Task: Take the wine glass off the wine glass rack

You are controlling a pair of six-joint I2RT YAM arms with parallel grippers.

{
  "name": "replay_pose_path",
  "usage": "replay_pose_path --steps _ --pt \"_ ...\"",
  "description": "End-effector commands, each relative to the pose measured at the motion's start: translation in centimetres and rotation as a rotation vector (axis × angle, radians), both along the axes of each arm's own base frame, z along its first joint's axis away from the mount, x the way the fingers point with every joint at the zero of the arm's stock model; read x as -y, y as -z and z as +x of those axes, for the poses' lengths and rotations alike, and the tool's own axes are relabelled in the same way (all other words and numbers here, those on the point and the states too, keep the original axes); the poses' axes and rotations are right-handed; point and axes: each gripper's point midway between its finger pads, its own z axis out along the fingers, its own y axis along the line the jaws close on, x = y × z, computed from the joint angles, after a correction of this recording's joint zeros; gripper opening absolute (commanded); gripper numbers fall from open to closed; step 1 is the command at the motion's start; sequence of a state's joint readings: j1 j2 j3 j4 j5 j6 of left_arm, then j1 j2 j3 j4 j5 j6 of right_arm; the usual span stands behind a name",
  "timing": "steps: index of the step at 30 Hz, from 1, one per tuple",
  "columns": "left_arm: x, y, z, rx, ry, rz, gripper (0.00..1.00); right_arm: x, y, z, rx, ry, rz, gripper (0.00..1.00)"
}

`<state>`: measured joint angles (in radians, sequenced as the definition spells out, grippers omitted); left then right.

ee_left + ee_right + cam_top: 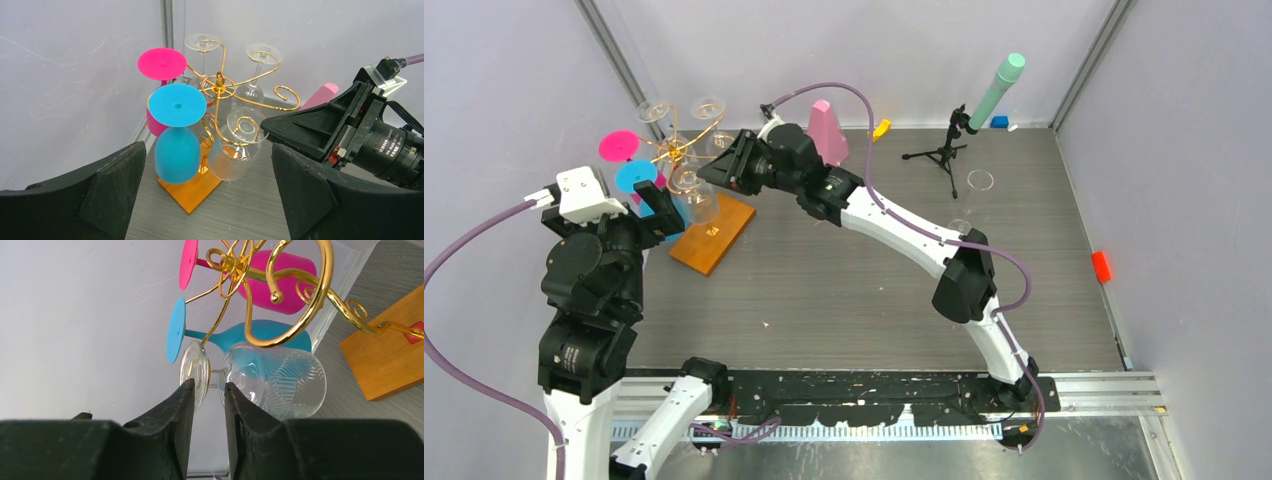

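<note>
The gold wire wine glass rack (pixel 676 150) stands on its orange-brown wooden base (pixel 716 235) at the far left. Several glasses hang upside down from it. A clear ribbed wine glass (pixel 696 195) hangs on the near arm; it also shows in the left wrist view (pixel 232 155) and the right wrist view (pixel 280 380). My right gripper (pixel 722 168) (pixel 209 385) is open a narrow gap, its tips level with this glass's stem, between foot and bowl, not closed on it. My left gripper (pixel 659 205) (pixel 207 165) is wide open and empty, facing the rack.
A blue glass (pixel 175 150), a pink glass (pixel 162 65) and two more clear glasses (pixel 257 55) hang on the rack. A black tripod with a mint tube (pixel 954 140), a pink wedge (pixel 829 130), a clear glass (pixel 980 180) and a red block (pixel 1101 265) are on the table.
</note>
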<state>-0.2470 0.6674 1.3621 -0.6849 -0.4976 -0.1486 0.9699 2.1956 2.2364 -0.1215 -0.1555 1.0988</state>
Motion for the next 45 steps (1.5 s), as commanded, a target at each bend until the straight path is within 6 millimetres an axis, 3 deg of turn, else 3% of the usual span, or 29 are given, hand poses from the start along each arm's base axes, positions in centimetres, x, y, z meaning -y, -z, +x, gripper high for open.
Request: replay_pose_path --steps 1,10,17,26,36,45 --pt "-0.3 -1.1 0.2 0.043 -0.016 0.000 0.99 -0.1 -3.8 0.2 0.038 -0.023 0.120 0.33" --pt "-0.3 -1.0 0.3 0.039 -0.018 0.005 0.99 -0.4 -3.8 0.2 -0.018 -0.070 0.162 0.32" --pt "-0.3 -0.9 0.4 0.038 -0.021 0.005 0.99 -0.3 -4.5 -0.2 -0.014 -0.085 0.180 0.24" --pt "-0.3 -0.9 0.5 0.036 -0.022 0.007 0.99 -0.2 -5.7 -0.8 -0.014 -0.114 0.215 0.25" --pt "-0.4 -0.9 0.5 0.035 -0.029 0.011 0.99 -0.5 -5.1 -0.9 -0.043 -0.139 0.185 0.22" --pt "-0.4 -0.8 0.5 0.034 -0.027 0.011 0.99 -0.7 -3.9 -0.7 -0.073 -0.135 0.152 0.26"
